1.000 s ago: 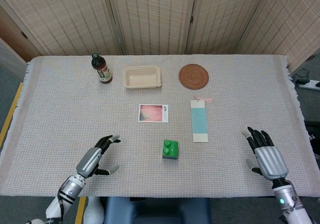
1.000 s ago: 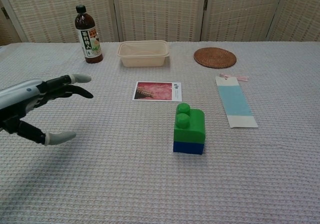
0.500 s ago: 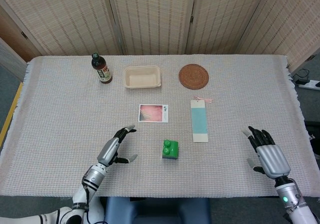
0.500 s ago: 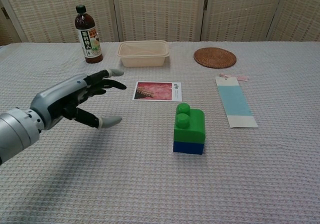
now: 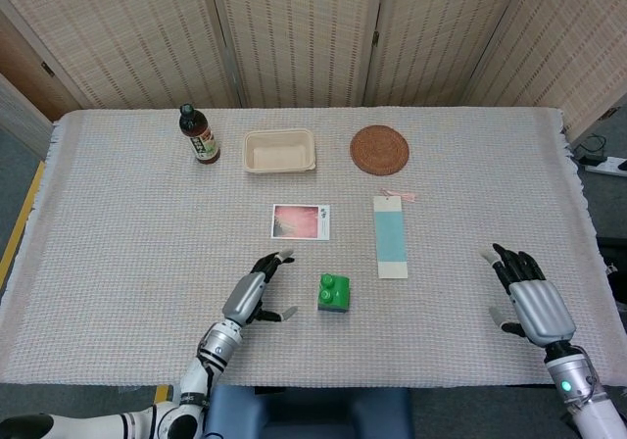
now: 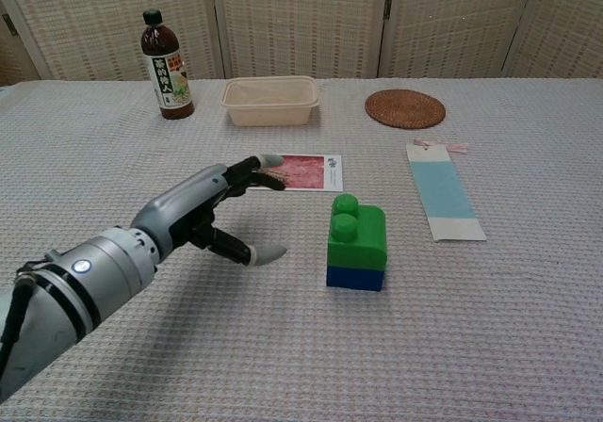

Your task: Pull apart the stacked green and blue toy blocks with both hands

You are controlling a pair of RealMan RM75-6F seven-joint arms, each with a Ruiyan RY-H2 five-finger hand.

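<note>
Near the front middle of the table, the green block (image 6: 357,232) sits stacked on the blue block (image 6: 354,278), two round studs on its top at the far-left part; only a low blue band shows beneath it. In the head view the pair lies just below a photo card (image 5: 301,220) and left of a pale blue bookmark (image 5: 392,236).

Covering the table is a grey woven cloth (image 5: 118,223). Along its far side stand a dark tea bottle (image 5: 199,134), a cream tray (image 5: 279,151) and a round wicker coaster (image 5: 379,150). Folding woven screens (image 5: 294,27) close off the room behind.

Compared with a second ago, the left hand (image 6: 221,210) has travelled from the table's left part toward the stack and now hovers just left of it, not touching, fingers spread and holding nothing. The right hand (image 5: 529,296) has drifted slightly farther from the front edge, well apart from the blocks at the right, fingers likewise apart and empty. The blocks themselves have not moved.
</note>
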